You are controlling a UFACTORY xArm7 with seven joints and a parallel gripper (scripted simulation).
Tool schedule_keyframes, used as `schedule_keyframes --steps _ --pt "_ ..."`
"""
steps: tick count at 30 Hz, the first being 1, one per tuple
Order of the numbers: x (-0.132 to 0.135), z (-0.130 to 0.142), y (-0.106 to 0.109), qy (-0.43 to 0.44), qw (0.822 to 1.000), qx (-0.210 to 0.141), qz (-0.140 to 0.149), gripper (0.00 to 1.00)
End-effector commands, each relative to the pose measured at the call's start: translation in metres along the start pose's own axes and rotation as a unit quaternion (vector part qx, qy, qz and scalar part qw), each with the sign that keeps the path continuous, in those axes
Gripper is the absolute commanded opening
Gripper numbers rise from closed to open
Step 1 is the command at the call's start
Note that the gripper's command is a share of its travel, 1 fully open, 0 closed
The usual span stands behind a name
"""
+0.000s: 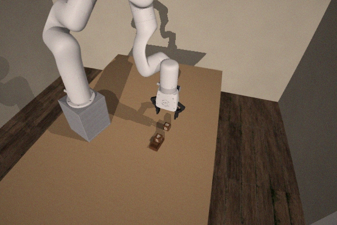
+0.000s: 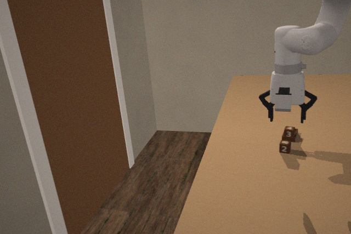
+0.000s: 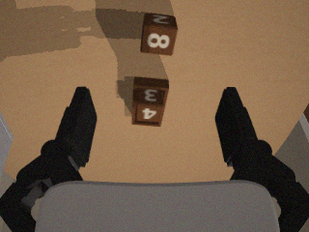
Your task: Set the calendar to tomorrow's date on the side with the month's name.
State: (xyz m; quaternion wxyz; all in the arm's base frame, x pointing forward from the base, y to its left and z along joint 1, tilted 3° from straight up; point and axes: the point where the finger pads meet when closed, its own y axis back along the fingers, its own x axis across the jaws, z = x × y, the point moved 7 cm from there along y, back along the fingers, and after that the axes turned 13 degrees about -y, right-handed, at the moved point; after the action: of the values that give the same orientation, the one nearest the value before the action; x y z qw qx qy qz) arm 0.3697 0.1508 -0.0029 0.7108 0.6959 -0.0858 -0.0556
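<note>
My gripper (image 1: pixel 166 115) (image 2: pixel 287 120) (image 3: pixel 156 101) is wide open and empty, pointing down above the table and the cubes. A brown loose cube (image 1: pixel 166 126) (image 2: pixel 284 146) (image 3: pixel 158 37) stands flat on the table outside the tray, with an 8 on top and a 2 on one side. A second brown cube (image 1: pixel 158 137) (image 2: pixel 288 132) (image 3: pixel 149 114) is at the dark brown tray (image 1: pixel 154 146), at its end nearer the loose cube. It shows a 4 on top and a 3 on one side. The month's name is not readable, and the tray's floor is mostly hidden.
The wooden table (image 1: pixel 122 178) (image 2: pixel 241 192) carries the cubes and tray. The arm's grey base block (image 1: pixel 89 121) stands at the left in the top view. The table's long edge lies to the right of the cubes there. The arm's shadow falls across the table near the loose cube.
</note>
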Motion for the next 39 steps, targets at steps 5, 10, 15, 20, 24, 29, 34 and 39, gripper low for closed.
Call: schedule_keyframes --steps 5,10,15,20,24,29,34,39 --pt "0.0 0.008 -0.006 0.163 0.987 -0.013 -0.011 1.0" --pt "-0.001 0.011 -0.008 0.239 0.971 -0.017 -0.017 1.0" --pt "-0.001 0.014 -0.011 0.324 0.946 -0.02 -0.023 1.0" --pt "-0.002 0.017 -0.013 0.438 0.898 -0.021 -0.031 1.0" --pt "-0.002 0.018 -0.015 0.507 0.861 -0.02 -0.035 1.0" --pt "-0.002 0.019 -0.016 0.58 0.814 -0.018 -0.039 1.0" --pt "-0.002 0.019 -0.017 0.661 0.749 -0.014 -0.041 1.0" --pt "-0.002 0.018 -0.018 0.738 0.673 -0.01 -0.04 1.0"
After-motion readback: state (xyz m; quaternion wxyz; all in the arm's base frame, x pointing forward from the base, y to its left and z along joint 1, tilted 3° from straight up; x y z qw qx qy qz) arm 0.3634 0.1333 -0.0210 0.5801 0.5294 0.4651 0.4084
